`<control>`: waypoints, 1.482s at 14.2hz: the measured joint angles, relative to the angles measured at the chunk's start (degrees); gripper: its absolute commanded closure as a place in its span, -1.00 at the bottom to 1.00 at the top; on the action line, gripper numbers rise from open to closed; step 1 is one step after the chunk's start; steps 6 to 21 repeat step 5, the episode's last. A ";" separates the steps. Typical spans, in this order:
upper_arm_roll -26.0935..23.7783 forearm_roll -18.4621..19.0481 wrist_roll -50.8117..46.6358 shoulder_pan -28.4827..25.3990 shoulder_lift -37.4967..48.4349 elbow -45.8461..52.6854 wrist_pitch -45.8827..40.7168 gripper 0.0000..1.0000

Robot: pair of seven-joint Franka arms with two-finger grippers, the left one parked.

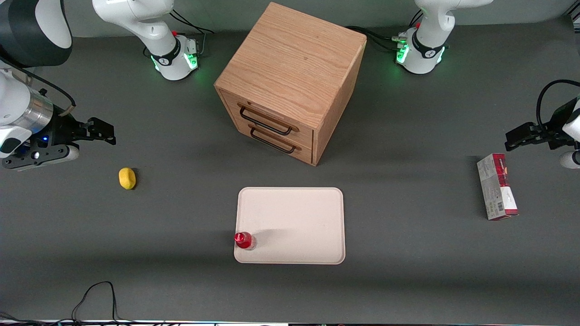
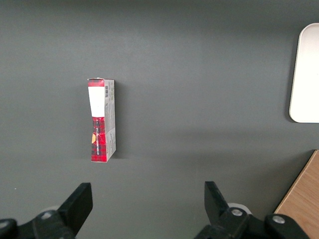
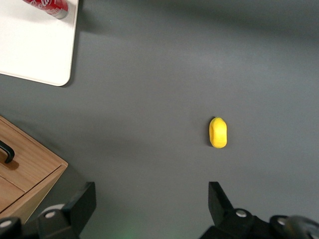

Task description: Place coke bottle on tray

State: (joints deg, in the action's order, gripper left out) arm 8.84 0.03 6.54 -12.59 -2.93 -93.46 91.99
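Bottle (image 1: 244, 240) stands upright on the tray (image 1: 299, 217), right at its rim toward the working arm's end. Gripper (image 1: 97, 132) hangs well apart above the grey table (image 1: 181, 280), fingers spread, holding nothing. Placement looks done; best to stay clear. Lemon (image 1: 127, 178) lies near the gripper, cabinet (image 1: 290, 81) mid-table.

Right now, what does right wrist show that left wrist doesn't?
Right wrist only: the coke bottle standing on the tray, the lemon, drawer handles of the wooden cabinet, and the open, empty gripper above bare table. Left wrist only: the red-and-grey carton. Both: tray edge, cabinet corner.
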 measured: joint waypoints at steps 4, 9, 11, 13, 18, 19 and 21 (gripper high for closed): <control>1.69 -0.02 0.03 0.27 0.35 0.57 -0.87 -1.00; 1.16 -0.04 0.04 0.95 0.47 0.59 -0.88 -1.00; 1.16 -0.04 0.04 0.95 0.47 0.59 -0.88 -1.00; 1.16 -0.04 0.04 0.95 0.47 0.59 -0.88 -1.00; 1.16 -0.04 0.04 0.95 0.47 0.59 -0.88 -1.00; 1.16 -0.04 0.04 0.95 0.47 0.59 -0.88 -1.00; 1.16 -0.04 0.04 0.95 0.47 0.59 -0.88 -1.00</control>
